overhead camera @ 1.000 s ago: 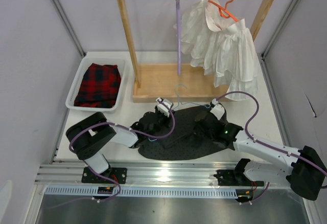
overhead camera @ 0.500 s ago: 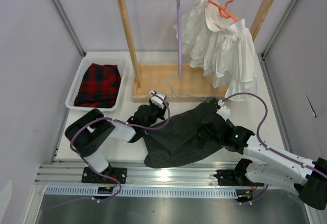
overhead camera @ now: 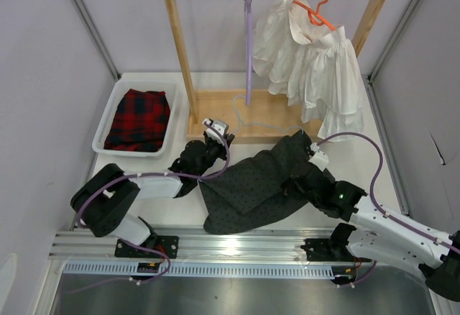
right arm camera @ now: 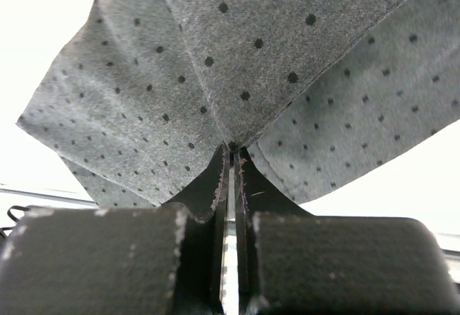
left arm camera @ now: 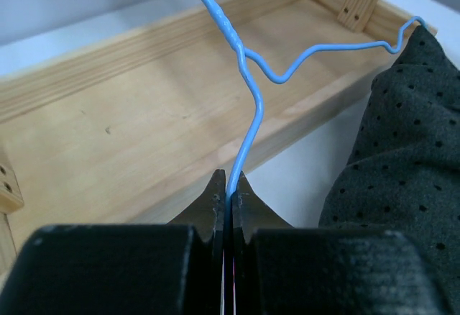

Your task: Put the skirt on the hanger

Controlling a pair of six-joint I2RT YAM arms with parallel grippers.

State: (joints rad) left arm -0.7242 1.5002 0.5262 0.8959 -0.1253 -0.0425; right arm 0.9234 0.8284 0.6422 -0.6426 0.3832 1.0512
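While my left gripper (left arm camera: 230,185) pinches the hanger (left arm camera: 248,124), its bar runs toward 3 o'clock; right gripper (right arm camera: 231,153) clamps skirt (overhead camera: 251,185) at 4 o'clock.

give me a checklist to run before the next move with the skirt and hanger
1. Left hand shut on hanger: ok, the wire is pinched.
2. Right hand shut on skirt: ok, a fold is pinched.
3. Hanger clear of rack base: cannot tell, the hook sits over it.
4. Skirt on hanger: not ok, the right hand holds it up; one wire end only meets its edge.
5. Waist opening facing hanger: cannot tell, folds hide it.
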